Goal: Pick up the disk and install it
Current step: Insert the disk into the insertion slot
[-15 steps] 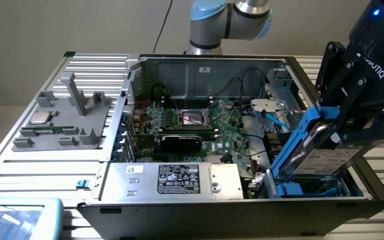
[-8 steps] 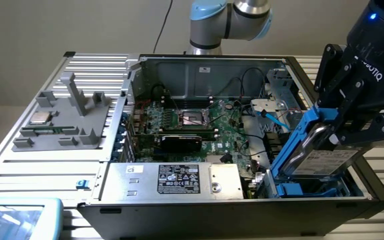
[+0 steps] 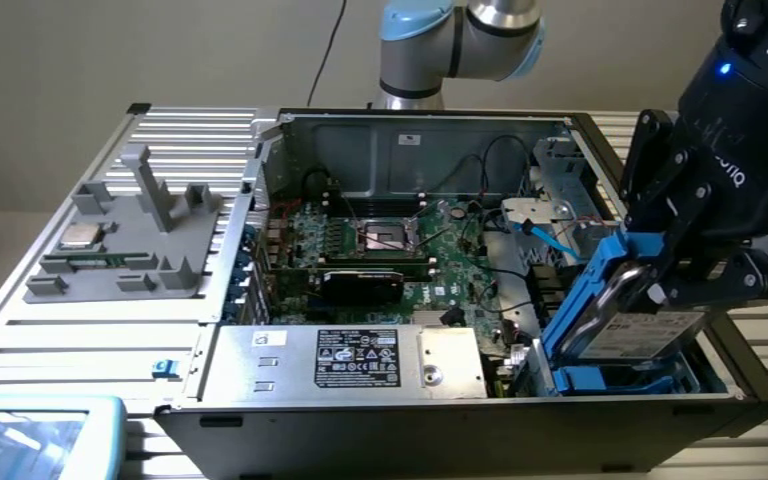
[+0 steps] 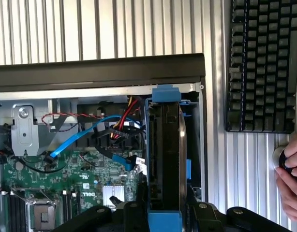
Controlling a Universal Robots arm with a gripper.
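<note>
The disk (image 3: 640,332), a grey drive with a white label in a bright blue carrier frame (image 3: 582,290), hangs tilted steeply over the drive bay (image 3: 624,382) in the near corner of the open computer case, at the exterior view's right. My black gripper (image 3: 671,285) is shut on it from above. In the wrist view the disk (image 4: 165,154) appears edge-on, with my gripper (image 4: 165,215) clamped on the carrier, a finger on each side. The carrier's far end (image 4: 165,93) sits close to the case's black wall (image 4: 100,70).
A silver power supply (image 3: 357,360) with a black label lies next to the bay. The motherboard (image 3: 384,250) and blue cables (image 4: 85,135) fill the case. A grey fixture (image 3: 131,250) with a small chip (image 3: 81,236) stands outside. A keyboard (image 4: 264,63) and a person's hand (image 4: 291,181) lie beyond the case.
</note>
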